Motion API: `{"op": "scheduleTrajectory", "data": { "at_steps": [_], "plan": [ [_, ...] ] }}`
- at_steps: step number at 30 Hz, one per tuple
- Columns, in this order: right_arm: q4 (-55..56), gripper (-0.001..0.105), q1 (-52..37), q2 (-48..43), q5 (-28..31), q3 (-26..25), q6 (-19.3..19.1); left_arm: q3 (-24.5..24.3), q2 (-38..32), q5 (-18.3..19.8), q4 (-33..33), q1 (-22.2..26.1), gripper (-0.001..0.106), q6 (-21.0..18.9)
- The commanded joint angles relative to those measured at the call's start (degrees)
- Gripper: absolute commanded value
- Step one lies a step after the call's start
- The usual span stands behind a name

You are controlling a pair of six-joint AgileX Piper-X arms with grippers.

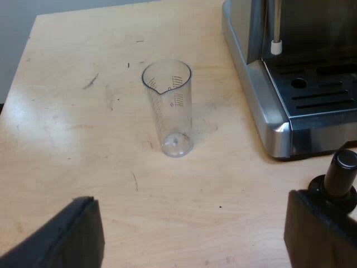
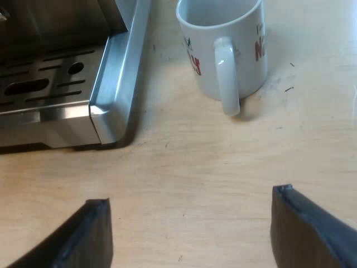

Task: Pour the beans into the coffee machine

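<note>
With my left hand [image 1: 195, 223] and right hand [image 2: 189, 201] both hanging open over the wooden desk [image 1: 67, 123], I judge the measuring glass [image 1: 170, 109], upright near the espresso machine's [image 1: 262, 95] brushed-steel base, to be light, stiff, slick clear plastic, seemingly empty, best pinched gently across its tapered mid-wall.

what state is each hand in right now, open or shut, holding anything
left hand: open, holding nothing, short of the measuring glass.
right hand: open, holding nothing, over the table near the mug.
</note>
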Motion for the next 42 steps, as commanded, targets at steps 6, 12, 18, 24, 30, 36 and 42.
{"op": "scheduleTrajectory", "data": {
  "at_steps": [6, 12, 18, 24, 30, 36, 42],
  "plan": [
    [0.1, 0.062, 0.0, -2.7, -0.2, -0.3, -0.6, -0.1, -2.3, -0.2, -0.3, -0.2, 0.068, -0.1],
    [0.1, 0.062, 0.0, -2.7, -0.2, -0.3, -0.6, -0.1, -2.3, -0.2, -0.3, -0.2, 0.068, -0.1],
    [0.1, 0.062, 0.0, -2.7, -0.2, -0.3, -0.6, -0.1, -2.3, -0.2, -0.3, -0.2, 0.068, -0.1],
    [0.1, 0.062, 0.0, -2.7, -0.2, -0.3, -0.6, -0.1, -2.3, -0.2, -0.3, -1.1, 0.068, -0.1],
    [0.1, 0.062, 0.0, -2.7, -0.2, -0.3, -0.6, -0.1, -2.3, -0.2, -0.3, -3.3, 0.068, -0.1],
    [0.1, 0.062, 0.0, -2.7, -0.2, -0.3, -0.6, -0.1, -2.3, -0.2, -0.3, -3.1, 0.068, -0.1],
    [0.1, 0.062, 0.0, -2.7, -0.2, -0.3, -0.6, -0.1, -2.3, -0.2, -0.3, -3.1, 0.068, -0.1]
  ]
}}
